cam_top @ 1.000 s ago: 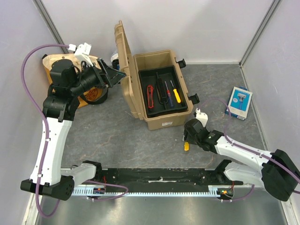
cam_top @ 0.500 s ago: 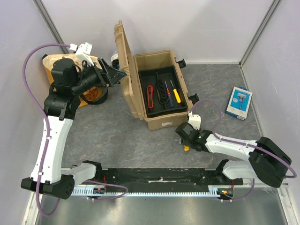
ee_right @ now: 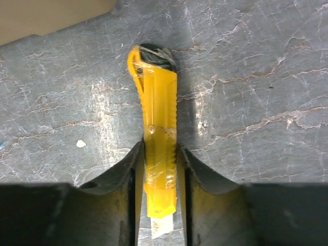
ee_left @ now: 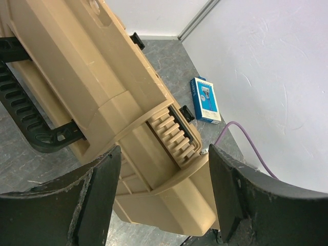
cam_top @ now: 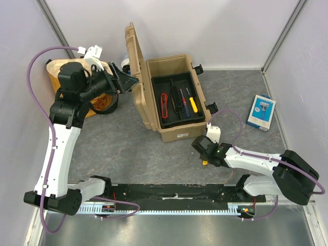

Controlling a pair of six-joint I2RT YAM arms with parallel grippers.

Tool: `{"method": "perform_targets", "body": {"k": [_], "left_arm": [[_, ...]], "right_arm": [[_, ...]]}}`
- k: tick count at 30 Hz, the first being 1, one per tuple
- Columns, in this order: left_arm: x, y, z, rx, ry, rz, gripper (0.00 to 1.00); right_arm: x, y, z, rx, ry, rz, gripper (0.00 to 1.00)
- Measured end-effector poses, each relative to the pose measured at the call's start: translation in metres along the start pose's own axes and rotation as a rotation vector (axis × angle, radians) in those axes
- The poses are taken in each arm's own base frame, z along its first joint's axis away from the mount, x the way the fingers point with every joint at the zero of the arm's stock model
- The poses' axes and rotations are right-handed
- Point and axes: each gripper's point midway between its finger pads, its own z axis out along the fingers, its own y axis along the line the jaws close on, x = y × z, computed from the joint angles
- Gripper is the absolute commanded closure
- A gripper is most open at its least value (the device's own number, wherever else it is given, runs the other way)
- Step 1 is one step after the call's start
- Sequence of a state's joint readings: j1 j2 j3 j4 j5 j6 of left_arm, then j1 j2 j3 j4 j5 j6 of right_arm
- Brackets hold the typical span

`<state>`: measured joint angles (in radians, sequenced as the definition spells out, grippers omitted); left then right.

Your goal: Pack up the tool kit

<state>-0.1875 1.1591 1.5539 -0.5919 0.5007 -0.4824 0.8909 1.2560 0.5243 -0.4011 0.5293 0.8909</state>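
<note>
Since a second earlier, the right arm had shifted its wrist slightly leftward and closed its fingers on the yellow cutter, while the left arm had hardly shifted. That cutter lay flat on the grey table, just in front of the toolbox and apart from its front wall, with its black-capped end pointing away from the wrist. The right gripper straddled it from above, and both fingers pressed against its long sides, pinching the cutter where it lay. The right forearm stretched low across the table from its base at the near right.

The toolbox stood open, its lid upright on the left. Its black inner tray held a red cutter and two screwdrivers.

The left arm was raised high, elbow bent, with the left gripper near the outer face of the lid. Its fingers were spread wide with nothing between them.

Open table lay left of the box and toward the right wall, where a blue-white packet rested well apart. A yellow cloth bag sat in the far left corner.
</note>
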Motion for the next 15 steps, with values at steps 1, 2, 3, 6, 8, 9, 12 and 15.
{"method": "perform_targets", "body": {"k": [1, 2, 3, 6, 8, 9, 12, 15], "left_arm": [[-0.001, -0.001, 0.000, 0.001, -0.002, 0.001, 0.25], [-0.001, -0.001, 0.000, 0.001, -0.003, 0.002, 0.25], [-0.001, -0.001, 0.000, 0.001, -0.003, 0.002, 0.25], [-0.001, -0.001, -0.001, 0.000, -0.002, 0.001, 0.25], [-0.001, -0.001, -0.001, 0.000, -0.002, 0.001, 0.25], [-0.001, -0.001, -0.001, 0.001, -0.002, 0.001, 0.25], [-0.001, -0.001, -0.001, 0.001, -0.002, 0.001, 0.25], [-0.001, -0.001, -0.001, 0.001, -0.003, 0.001, 0.25]], "right_arm": [[0.000, 0.000, 0.000, 0.000, 0.001, 0.000, 0.73], [0.000, 0.000, 0.000, 0.000, 0.002, -0.001, 0.76], [0.001, 0.000, -0.001, -0.002, 0.004, 0.004, 0.79], [0.002, 0.000, -0.002, -0.006, 0.011, 0.009, 0.85], [0.003, -0.002, -0.004, -0.004, 0.017, 0.010, 0.88], [0.003, -0.003, -0.005, 0.000, 0.020, 0.010, 0.89], [0.000, -0.011, -0.013, 0.015, 0.012, 0.018, 0.89], [-0.017, -0.019, -0.027, 0.041, -0.034, 0.035, 0.89]]}}
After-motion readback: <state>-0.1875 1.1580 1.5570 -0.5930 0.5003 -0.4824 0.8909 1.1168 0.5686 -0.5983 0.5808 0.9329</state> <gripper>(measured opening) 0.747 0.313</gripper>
